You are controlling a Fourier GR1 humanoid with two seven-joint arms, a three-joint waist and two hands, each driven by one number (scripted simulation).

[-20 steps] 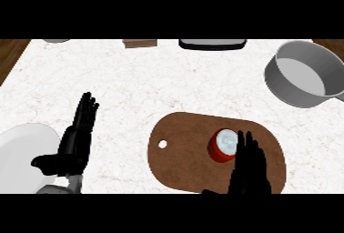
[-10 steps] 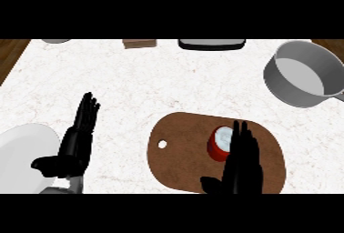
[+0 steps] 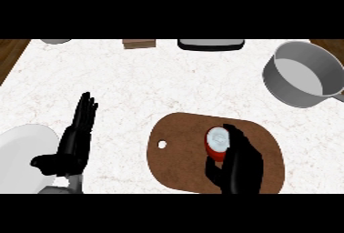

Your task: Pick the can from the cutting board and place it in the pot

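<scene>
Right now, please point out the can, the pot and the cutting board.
can [image 3: 218, 138], head view, on its pale top.
pot [image 3: 280, 86], head view, on its grey wall.
cutting board [image 3: 178, 157], head view, on bare brown wood.

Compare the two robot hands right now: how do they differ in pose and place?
The left robot hand rests open, fingers straight, on the bare white counter beside a white plate, touching nothing. The right robot hand is over the brown wooden cutting board, against the red can. Both are black.
</scene>
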